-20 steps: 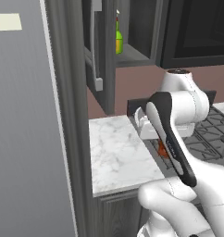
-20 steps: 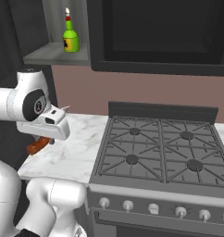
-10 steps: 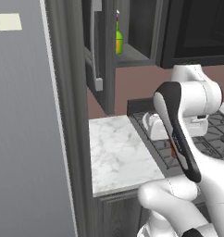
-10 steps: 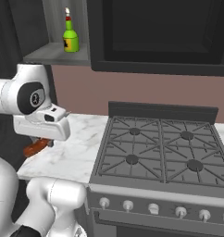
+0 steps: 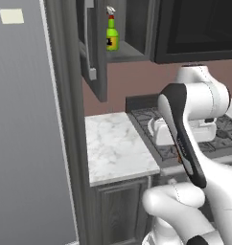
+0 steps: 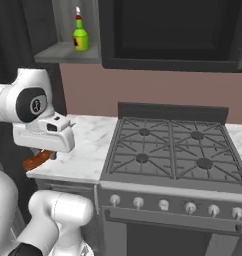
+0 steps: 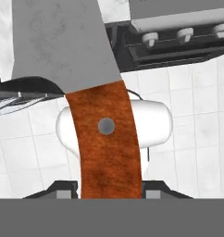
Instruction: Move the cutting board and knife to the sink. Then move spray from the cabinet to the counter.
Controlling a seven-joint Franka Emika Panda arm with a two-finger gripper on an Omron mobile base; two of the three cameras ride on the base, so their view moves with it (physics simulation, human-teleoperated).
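The gripper [image 7: 109, 194] clamps one knife [image 7: 104, 139] by its handle, blade pointing away. One spray [image 5: 111, 34] stands well above; its yellow label is unreadable.

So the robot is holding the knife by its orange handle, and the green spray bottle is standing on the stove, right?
Not quite. The gripper is holding the knife by its orange handle, but the green spray bottle is not on the stove. It stands on the shelf of the open cabinet, up on the wall to the stove's left. Both base views show it there.
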